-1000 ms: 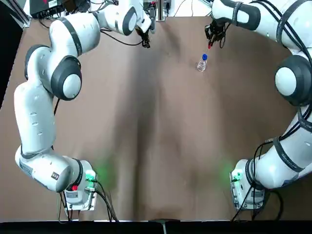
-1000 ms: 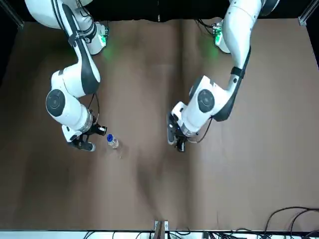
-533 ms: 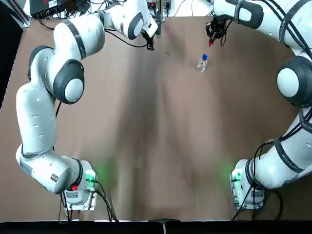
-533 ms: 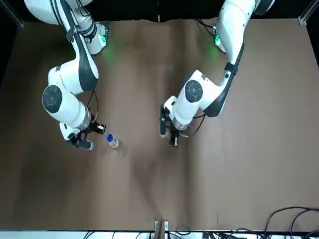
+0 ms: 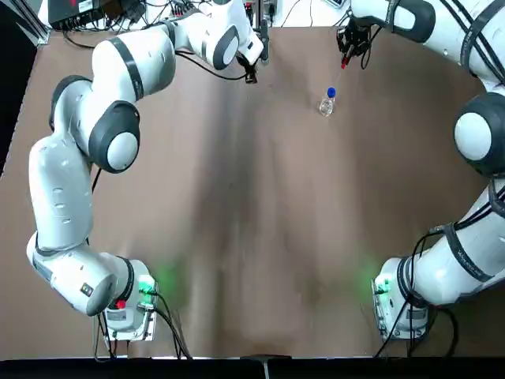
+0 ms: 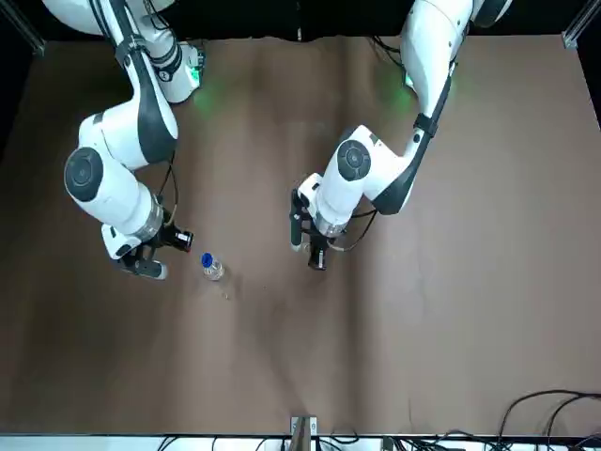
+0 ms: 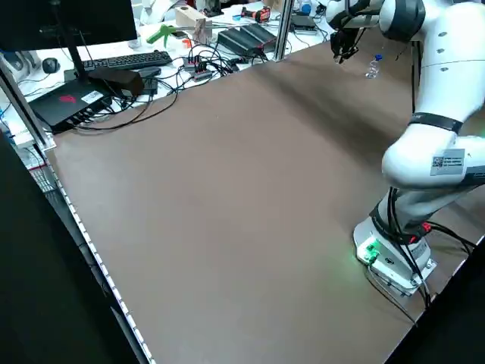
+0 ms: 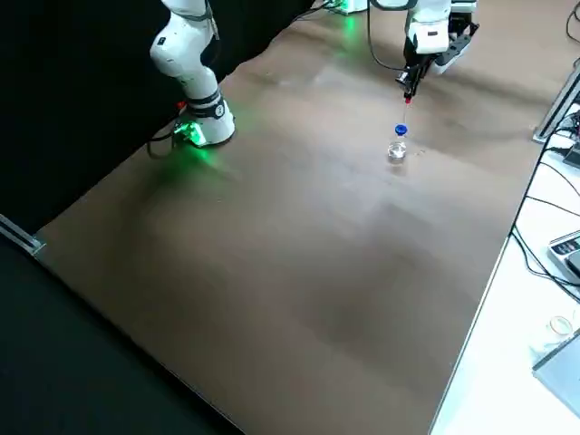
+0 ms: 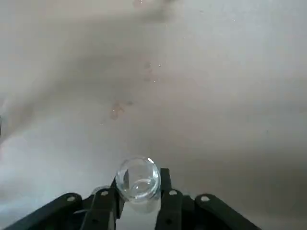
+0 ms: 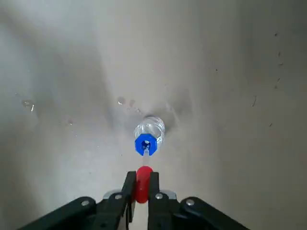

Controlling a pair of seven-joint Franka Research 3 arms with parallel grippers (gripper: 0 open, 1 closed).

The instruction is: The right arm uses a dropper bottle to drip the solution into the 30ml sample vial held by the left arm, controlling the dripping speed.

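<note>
Left gripper moved inward, right gripper raised slightly over the dropper bottle

Since the earlier top and front views, the left gripper (image 9: pixel 140 179) has been brought closer to the middle of the table (image 5: pixel 237 276), toward the right arm's side. A slighter shift is seen in the right gripper (image 10: pixel 142 176), whose red dropper top (image 10: pixel 143 186) now shows farther from the blue collar (image 10: pixel 146 142) in the top view; a lift is suggested.

The dropper bottle (image 8: pixel 397 151) has been left standing in the same place on the table. The red top is pinched between the right fingers, which are closed to its width, and the clear stem is pointed toward the collar. Whether its tip is still within the bottle's neck cannot be told.

The 30ml sample vial (image 9: pixel 138 178) is held between the left fingers, parted only by its width, well apart from the bottle.

Both grasps can be counted as done. Still to be completed, it is judged, are the dropper's full withdrawal, its alignment over the vial's mouth and the slow, controlled dripping. No drop is seen falling.
</note>
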